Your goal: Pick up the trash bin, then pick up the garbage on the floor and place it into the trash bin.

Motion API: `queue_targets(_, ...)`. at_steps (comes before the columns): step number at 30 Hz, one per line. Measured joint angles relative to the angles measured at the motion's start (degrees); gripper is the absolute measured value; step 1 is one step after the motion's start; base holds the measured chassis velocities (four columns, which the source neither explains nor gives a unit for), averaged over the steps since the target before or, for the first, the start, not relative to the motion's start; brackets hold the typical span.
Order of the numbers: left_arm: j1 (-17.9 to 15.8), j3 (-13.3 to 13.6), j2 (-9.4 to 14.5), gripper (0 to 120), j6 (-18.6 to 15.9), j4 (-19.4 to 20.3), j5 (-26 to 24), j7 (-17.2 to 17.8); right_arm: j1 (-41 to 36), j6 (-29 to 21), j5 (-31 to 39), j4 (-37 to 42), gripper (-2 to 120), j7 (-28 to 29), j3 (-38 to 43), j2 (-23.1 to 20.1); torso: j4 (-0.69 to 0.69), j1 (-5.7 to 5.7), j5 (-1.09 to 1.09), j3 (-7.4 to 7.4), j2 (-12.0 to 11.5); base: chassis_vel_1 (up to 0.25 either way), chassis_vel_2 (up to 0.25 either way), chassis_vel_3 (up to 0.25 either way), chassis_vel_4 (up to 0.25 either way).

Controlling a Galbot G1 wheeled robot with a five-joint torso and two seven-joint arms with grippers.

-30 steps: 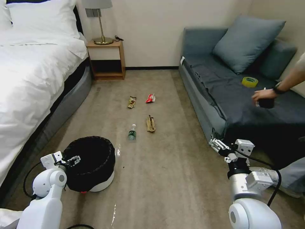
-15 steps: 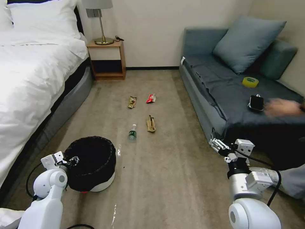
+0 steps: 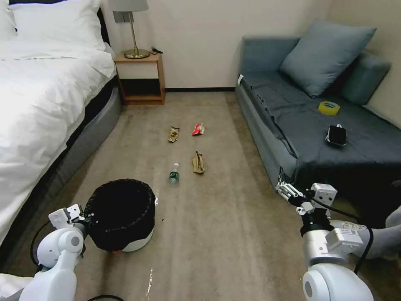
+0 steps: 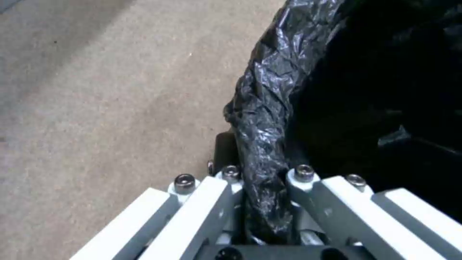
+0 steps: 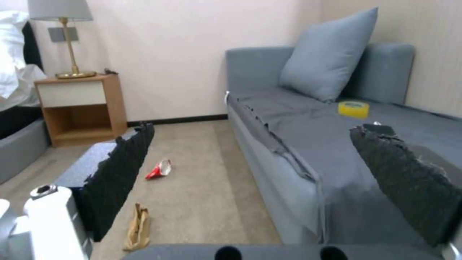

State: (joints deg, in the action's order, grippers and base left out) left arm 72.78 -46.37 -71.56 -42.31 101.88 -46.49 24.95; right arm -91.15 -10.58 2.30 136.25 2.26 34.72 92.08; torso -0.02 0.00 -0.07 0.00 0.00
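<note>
Head view: beige carpet (image 3: 234, 234) runs between a white bed (image 3: 37, 108) on the left and a grey sofa (image 3: 317, 125) on the right. The left tool (image 3: 85, 216) is clamped on the bin (image 3: 121, 215) rim, near left. The right tool (image 3: 283, 190) hangs apart by the sofa. Garbage (image 3: 174, 174) lies farther off.

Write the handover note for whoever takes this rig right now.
Left gripper: fingers shut on the bag-lined rim of the trash bin, which sits on the carpet near the bed.
Right gripper: open, empty, held beside the sofa.
Garbage on the floor ahead: bottle, tan wrapper, red packet, gold packet.
Done: bin gripped.
Left: lift the bin, then pick up all four pieces and drop them in.
</note>
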Motion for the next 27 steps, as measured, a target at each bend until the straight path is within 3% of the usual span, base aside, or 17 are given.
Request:
queue_targets(4, 1.4, -1.3, -0.5, 2, -0.3, 3.8, -0.1, 0.1, -0.2, 1.0, 1.9, 0.3, 100, -0.1, 0.0, -0.5, 0.01, 0.0, 0.04, 0.0, 0.0, 0.0, 0.0, 0.0, 0.0)
queue_targets(8, 3.5, -3.0, -0.9, 2, -0.3, 11.3, 1.5, -0.1, -0.3, 4.6, 6.0, 0.7, 100, -2.2, 0.3, -1.4, 0.01, 0.0, 0.06, 0.0, 0.0, 0.0, 0.0, 0.0, 0.0)
queue_targets(9, 3.5, -3.0, -0.9, 2, -0.3, 11.3, 1.5, -0.1, -0.3, 4.6, 6.0, 0.7, 100, -2.2, 0.3, -1.4, 0.01, 0.0, 0.06, 0.0, 0.0, 0.0, 0.0, 0.0, 0.0)
queue_targets(13, 6.1, -4.5, -1.4, 2, -0.2, 17.5, 8.5, -2.1, -0.4, 6.8, 8.7, 0.9, 100, -2.9, 0.5, -2.9, 0.02, 0.0, 0.07, 0.0, 0.0, 0.0, 0.0, 0.0, 0.0)
queue_targets(17, 7.6, -5.1, -1.9, 2, -0.1, 19.6, 11.2, -2.9, -0.4, 7.4, 9.8, 1.2, 100, -3.1, 0.5, -3.5, 0.03, 0.0, 0.08, 0.0, 0.0, 0.0, 0.0, 0.0, 0.0)
queue_targets(20, 9.8, -5.7, -3.4, 2, -0.1, 21.3, 16.3, -5.0, 0.0, 7.5, 10.9, 1.3, 100, -3.1, 0.5, -4.3, 0.02, 0.0, 0.06, 0.0, 0.0, 0.0, 0.0, 0.0, 0.0)
queue_targets(27, 11.2, -6.0, -5.3, 2, 0.0, 23.0, 18.1, -6.1, 0.4, 7.7, 11.6, 0.5, 100, -4.3, 0.3, -4.8, 0.02, 0.0, 0.07, 0.0, 0.0, 0.0, 0.0, 0.0, 0.0)
